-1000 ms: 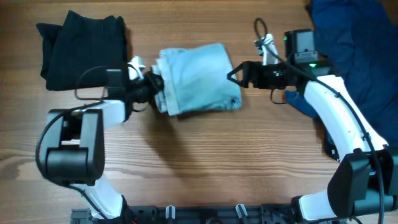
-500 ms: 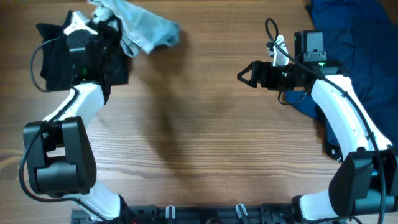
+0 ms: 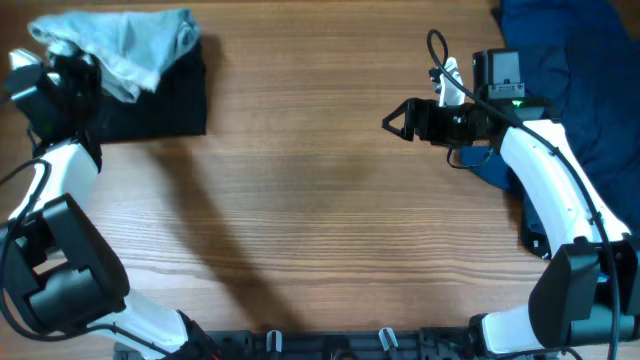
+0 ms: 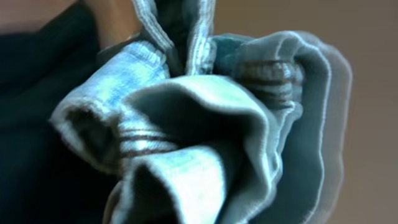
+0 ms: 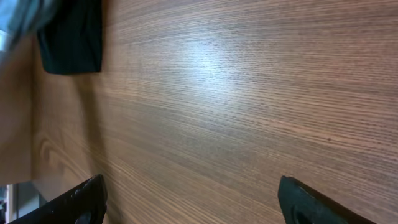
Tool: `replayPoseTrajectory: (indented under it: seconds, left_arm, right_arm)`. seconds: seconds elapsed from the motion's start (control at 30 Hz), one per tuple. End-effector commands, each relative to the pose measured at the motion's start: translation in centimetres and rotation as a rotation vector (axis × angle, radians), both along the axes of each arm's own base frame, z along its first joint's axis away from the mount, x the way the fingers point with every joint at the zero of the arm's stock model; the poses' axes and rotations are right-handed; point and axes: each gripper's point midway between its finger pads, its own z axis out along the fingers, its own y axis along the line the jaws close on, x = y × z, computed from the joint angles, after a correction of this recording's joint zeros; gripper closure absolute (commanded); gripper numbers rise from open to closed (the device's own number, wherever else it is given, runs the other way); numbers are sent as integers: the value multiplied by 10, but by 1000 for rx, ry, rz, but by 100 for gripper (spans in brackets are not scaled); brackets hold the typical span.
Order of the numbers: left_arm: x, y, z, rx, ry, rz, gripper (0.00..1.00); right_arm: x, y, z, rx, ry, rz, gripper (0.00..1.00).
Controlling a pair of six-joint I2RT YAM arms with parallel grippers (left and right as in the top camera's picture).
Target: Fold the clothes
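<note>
1. The left pincer [image 3: 73, 70] has carried the light-blue jeans [image 3: 125, 40] leftward, over the black garment [image 3: 165, 100].
2. It grasps their bunched denim.
3. The right pincer [image 3: 392, 122] hangs released over the table [image 3: 300, 220], near the dark blue garment [image 3: 570, 60].

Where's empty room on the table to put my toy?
Free: the wide middle of the wooden table, between the black garment and the right tool. Crowded: top-left, where pale light-blue denim jeans hang over that garment; top-right, the dark blue garment.
</note>
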Motion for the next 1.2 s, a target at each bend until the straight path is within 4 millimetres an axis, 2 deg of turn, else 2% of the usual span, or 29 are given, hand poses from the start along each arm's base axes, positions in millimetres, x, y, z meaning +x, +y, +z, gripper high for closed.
replayPoseTrajectory:
  seconds: [0.0, 0.13, 0.17, 0.2, 0.23, 0.37, 0.43, 0.5, 0.57, 0.6, 0.7, 0.77, 0.8, 0.87, 0.9, 0.93, 0.97, 1.0, 1.07, 1.17]
  left_arm:
    - [-15, -7, -15, -60, 121, 8, 96]
    - [-39, 5, -45, -128, 256, 51, 96]
    - [-50, 5, -58, -161, 319, 61, 89]
    - [-60, 4, -68, -187, 369, 69, 51]
    - [-69, 3, -76, -211, 414, 75, 0]
    - [-99, -1, -99, -278, 555, 90, 0]
    - [-101, -1, -98, -262, 551, 59, 0]
    - [-100, 1, -85, -261, 516, 49, 0]
    - [-99, 0, -58, -220, 449, 18, 0]
    - [-99, 0, -37, -172, 408, 2, 0]
    - [-120, -12, 25, -35, 324, -38, 0]
    - [-131, -19, 50, 28, 288, -56, 0]
    - [-137, -25, 65, 70, 264, -72, 0]
    - [-143, -49, 94, 158, 169, -205, 0]
    - [-149, -71, 117, 251, 84, -324, 1]
    - [-151, -81, 126, 304, 50, -372, 0]
    - [-158, -99, 139, 410, 0, -456, 0]
    - [-169, -122, 148, 509, -29, -530, 0]
    - [-188, -154, 157, 582, -56, -618, 0]
    - [-220, -181, 159, 613, -31, -654, 0]
  right_arm:
    - [3, 2, 7, 0, -15, -5, 11]
    - [2, 2, 7, -1, -12, -5, 11]
    - [2, 2, 7, 0, -11, -5, 11]
    - [2, 2, 7, 0, -11, -5, 11]
    - [2, 2, 7, 0, -11, -5, 11]
    - [2, 2, 7, -1, -10, -4, 11]
    - [1, 2, 7, -1, -8, -5, 11]
    - [1, 2, 7, 0, -8, -4, 11]
    - [2, 2, 7, 0, -9, -4, 11]
    - [1, 2, 7, 0, -8, -4, 11]
    - [2, 2, 7, 0, -9, -4, 11]
    - [2, 2, 7, -2, -15, -1, 12]
    - [2, 2, 7, -8, -27, 12, 16]
    - [6, 0, 9, -57, -92, 53, 18]
    - [11, -11, 12, -128, -121, 24, 17]
    - [14, -21, 16, -191, -148, 0, 16]
    - [19, -39, 27, -293, -195, -52, 12]
    - [24, -60, 54, -398, -278, -122, 9]
    - [18, -75, 101, -473, -416, -161, 7]
    - [-13, -89, 168, -496, -589, -253, 4]
